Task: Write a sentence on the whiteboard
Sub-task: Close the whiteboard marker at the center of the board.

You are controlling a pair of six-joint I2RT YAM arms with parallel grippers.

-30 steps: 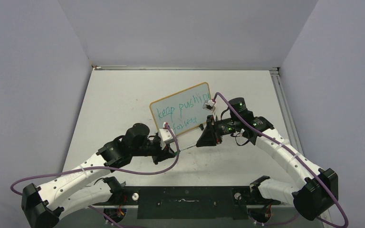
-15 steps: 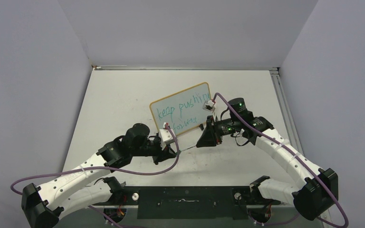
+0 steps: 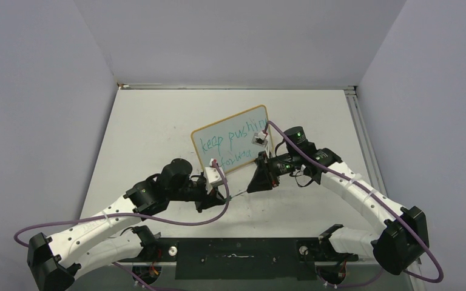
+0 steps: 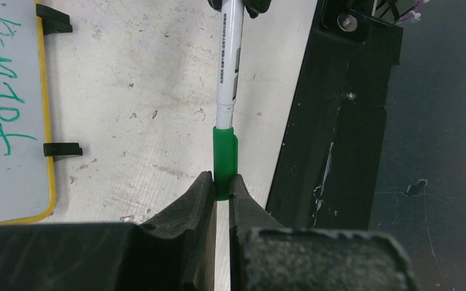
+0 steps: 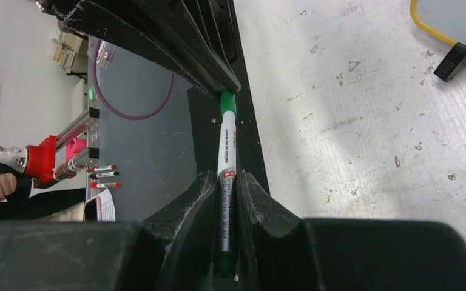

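Left tool (image 4: 220,182) clamps marker cap (image 4: 224,154), whiteboard (image 4: 12,176) just beyond.

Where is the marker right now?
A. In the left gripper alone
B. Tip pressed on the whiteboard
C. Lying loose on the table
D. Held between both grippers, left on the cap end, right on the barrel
D: the left gripper is shut on the green cap and the right gripper is shut on the marker barrel, clear of the whiteboard.
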